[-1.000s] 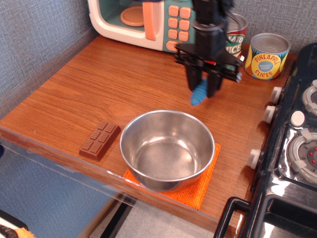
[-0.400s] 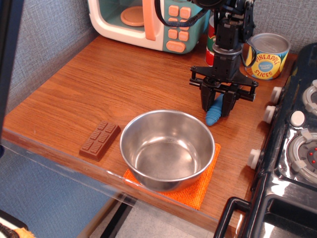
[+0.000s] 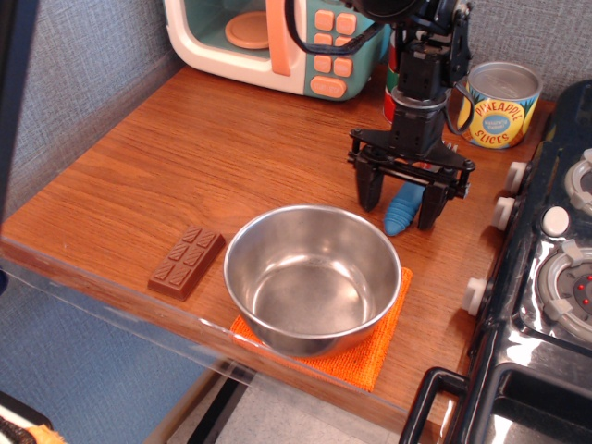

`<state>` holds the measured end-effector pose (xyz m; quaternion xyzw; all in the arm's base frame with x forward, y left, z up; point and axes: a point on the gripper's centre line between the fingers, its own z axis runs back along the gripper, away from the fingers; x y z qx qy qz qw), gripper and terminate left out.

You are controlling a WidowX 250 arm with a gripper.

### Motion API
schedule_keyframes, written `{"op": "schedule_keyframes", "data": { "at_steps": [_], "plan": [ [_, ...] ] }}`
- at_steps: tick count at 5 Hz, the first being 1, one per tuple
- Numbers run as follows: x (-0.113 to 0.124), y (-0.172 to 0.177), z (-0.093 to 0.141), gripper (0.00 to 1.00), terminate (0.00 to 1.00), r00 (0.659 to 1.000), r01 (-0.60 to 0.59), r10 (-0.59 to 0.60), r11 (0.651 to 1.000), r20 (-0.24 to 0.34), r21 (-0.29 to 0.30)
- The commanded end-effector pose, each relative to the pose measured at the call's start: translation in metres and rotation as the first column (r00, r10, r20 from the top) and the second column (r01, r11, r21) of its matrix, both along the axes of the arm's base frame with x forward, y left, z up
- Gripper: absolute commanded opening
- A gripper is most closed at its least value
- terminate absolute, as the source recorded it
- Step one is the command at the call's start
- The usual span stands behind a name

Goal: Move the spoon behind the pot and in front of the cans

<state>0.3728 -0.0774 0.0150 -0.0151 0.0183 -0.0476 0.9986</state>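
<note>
Wooden counter (image 3: 185, 157), backed by grey wall, carries a toy kitchen scene, with a toy microwave (image 3: 268, 37) up and to the left of the pincer (image 3: 410, 196) and a black stove (image 3: 546, 277) off to its right. Below and to the pincer's left sits the pot (image 3: 313, 276), wide and shiny, on an orange cloth (image 3: 365, 356). Beyond the pincer, at the back of the counter, stand the cans (image 3: 499, 104); the red one is largely hidden by the arm. Far off to the pincer's lower left lies a brown chocolate bar (image 3: 187, 262).

Directly under the pincer lies the spoon (image 3: 403, 205), its blue handle showing between the spread fingers (image 3: 368, 190), its long axis running from near the pot's rim back toward the cans. The pincer stands released, fingers apart on either side of the handle and apparently not touching it. The spoon appears to rest on the counter, behind the pot and in front of the cans, so the placement looks done; a straight lift would likely clear it.
</note>
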Motion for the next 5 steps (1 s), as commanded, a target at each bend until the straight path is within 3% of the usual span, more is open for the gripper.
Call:
{"op": "schedule_keyframes", "data": {
  "at_steps": [1, 2, 3, 4, 5],
  "plan": [
    [-0.014, 0.018, 0.098, 1.0, 0.0, 0.973, 0.024, -0.011, 0.998, 0.228, -0.054],
    [-0.031, 0.028, 0.111, 1.0, 0.0, 0.974, 0.017, 0.0, 0.997, 0.228, -0.071],
    [-0.039, 0.033, 0.115, 1.0, 0.0, 0.973, 0.02, -0.014, 1.0, 0.231, -0.02],
    [-0.039, 0.033, 0.115, 1.0, 0.0, 0.973, 0.02, -0.014, 1.0, 0.231, -0.02],
    [-0.039, 0.033, 0.115, 1.0, 1.0, 0.973, 0.02, -0.014, 1.0, 0.231, -0.02]
  ]
}}
